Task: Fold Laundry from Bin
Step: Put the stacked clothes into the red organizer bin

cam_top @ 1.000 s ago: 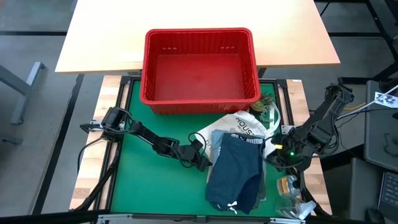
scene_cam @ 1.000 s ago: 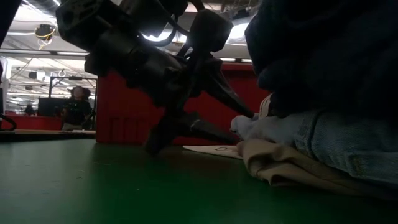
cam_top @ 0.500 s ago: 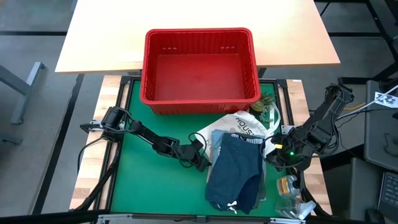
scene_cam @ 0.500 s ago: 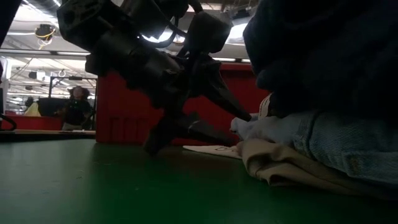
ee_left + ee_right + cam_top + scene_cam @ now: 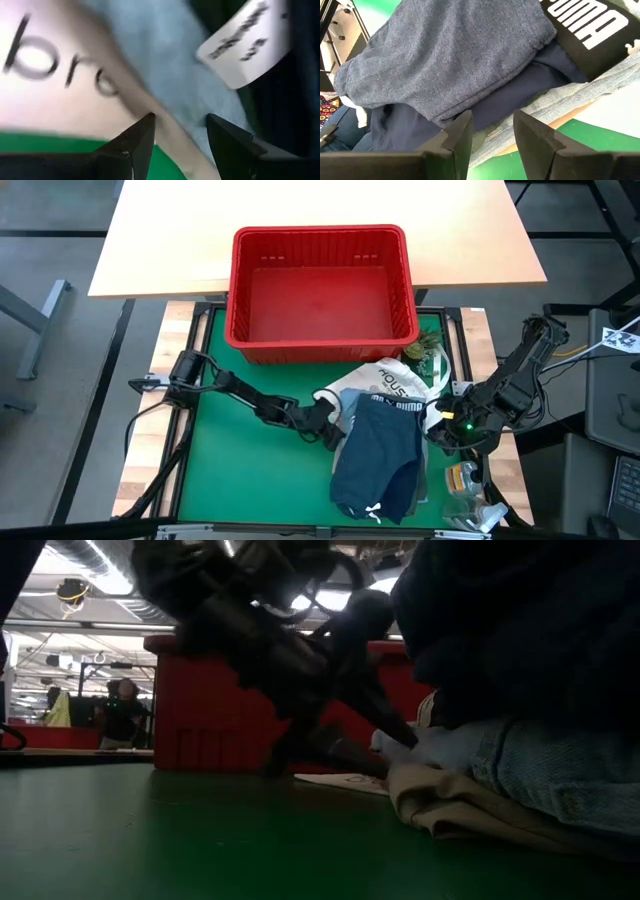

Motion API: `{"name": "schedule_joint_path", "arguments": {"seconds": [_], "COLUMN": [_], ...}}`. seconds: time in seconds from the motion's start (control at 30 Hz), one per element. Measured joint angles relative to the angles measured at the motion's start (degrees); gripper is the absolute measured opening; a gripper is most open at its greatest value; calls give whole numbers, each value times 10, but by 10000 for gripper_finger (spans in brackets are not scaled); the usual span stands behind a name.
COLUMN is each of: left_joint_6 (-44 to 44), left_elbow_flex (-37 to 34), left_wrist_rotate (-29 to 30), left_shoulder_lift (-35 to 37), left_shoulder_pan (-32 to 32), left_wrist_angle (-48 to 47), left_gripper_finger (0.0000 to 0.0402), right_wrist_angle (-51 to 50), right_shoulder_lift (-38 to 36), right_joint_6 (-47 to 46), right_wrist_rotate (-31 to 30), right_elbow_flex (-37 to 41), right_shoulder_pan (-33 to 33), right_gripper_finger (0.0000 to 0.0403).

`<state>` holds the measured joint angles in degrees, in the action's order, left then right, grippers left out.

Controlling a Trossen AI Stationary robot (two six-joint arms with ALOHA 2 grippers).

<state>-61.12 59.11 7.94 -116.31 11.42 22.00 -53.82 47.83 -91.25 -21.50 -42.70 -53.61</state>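
Observation:
The laundry (image 5: 380, 455) lies piled on the green mat's right half, navy shorts (image 5: 445, 65) with a white-lettered waistband (image 5: 585, 22) on top, light blue cloth (image 5: 165, 65) and a beige garment (image 5: 450, 805) beneath. Under its far end lies a white printed tote bag (image 5: 385, 378). The red bin (image 5: 320, 285) stands at the mat's far edge, nothing inside it. My left gripper (image 5: 333, 434) is open, low at the pile's left edge, its fingers either side of the beige and light blue edges (image 5: 180, 135). My right gripper (image 5: 438, 430) hangs open above the pile's right side. My left gripper comes slanting down from the table's left at the pile's left edge. One finger (image 5: 142, 137) is over the beige edge, the other (image 5: 225, 140) over the light blue cloth. I cannot tell whether they touch.
A bare stretch of green mat (image 5: 240, 480) lies left of the pile. Small objects (image 5: 465, 480) sit by the mat's near right corner, and a green item (image 5: 430, 352) right of the bin. A wooden tabletop (image 5: 320, 205) lies beyond the bin. A person (image 5: 125, 712) stands far behind.
My left gripper has gone toward the table's right edge, up to the pile's left edge, rolling a little as it went. Its fingers stay open. The laundry has not moved.

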Motion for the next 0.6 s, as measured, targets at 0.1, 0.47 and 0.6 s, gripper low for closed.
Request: {"name": "schedule_joint_path", "arguments": {"seconds": [0.1,0.47,0.6], "left_joint_6": [59,19,10], "left_elbow_flex": [41,77,77], "left_wrist_rotate": [-12,-56,-57], "left_shoulder_lift": [1,3,3], "left_shoulder_pan": [-10,-13,-1], "left_wrist_angle": [-65,-201,-176], "left_gripper_finger": [174,174,174], "right_wrist_angle": [2,15,15], "right_shoulder_lift": [0,0,0], "right_joint_6": [0,0,0], "right_wrist_rotate": [0,0,-6], "right_elbow_flex": [0,0,0], "right_shoulder_pan": [0,0,0], "right_gripper_finger": [143,143,143]}}
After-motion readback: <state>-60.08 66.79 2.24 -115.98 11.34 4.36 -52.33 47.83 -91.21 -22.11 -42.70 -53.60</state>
